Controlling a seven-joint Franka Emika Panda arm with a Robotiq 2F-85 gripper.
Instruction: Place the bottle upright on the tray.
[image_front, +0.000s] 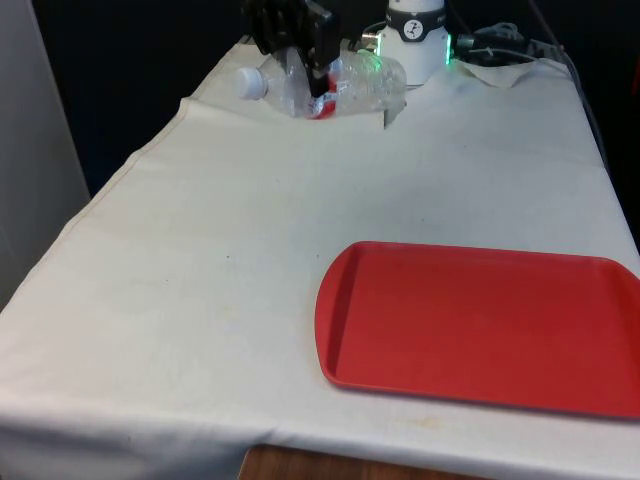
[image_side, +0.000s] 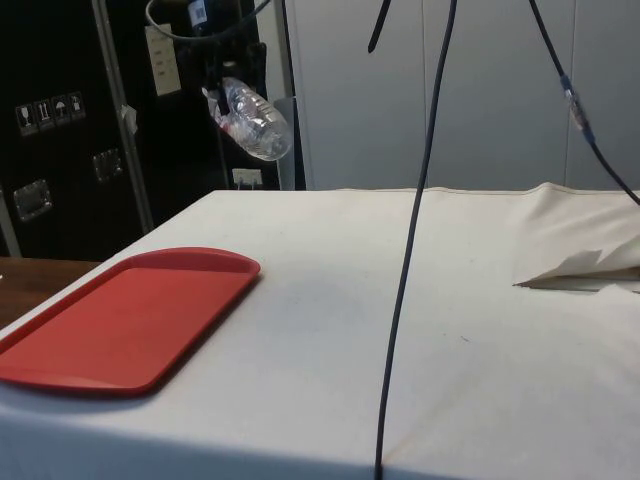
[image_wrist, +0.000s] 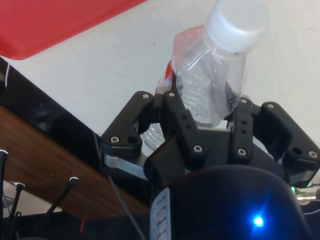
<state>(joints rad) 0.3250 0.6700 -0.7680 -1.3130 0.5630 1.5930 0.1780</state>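
Even, diffuse overhead lighting; white cloth (image_front: 250, 260) bright, shadows soft. Mild sheen on red tray (image_front: 480, 325). Black curtains (image_front: 130, 60) underexposed. Wrist view: near foreground soft-focused.

We see a black gripper (image_wrist: 210, 125) made of matte, angular plastic links, each finger (image_wrist: 182, 127) built from rounded bars joined at pivots. Small silver screws (image_wrist: 198, 148) sit in the links just behind the jaws, with more at the outer knuckles on either side. Behind the jaws a strip of bare silver metal (image_wrist: 125, 164) edges the dark rounded housing, thin black cables (image_wrist: 117, 200) trail from it, and in the front view we see the white base (image_front: 414, 45) with a black band around it.
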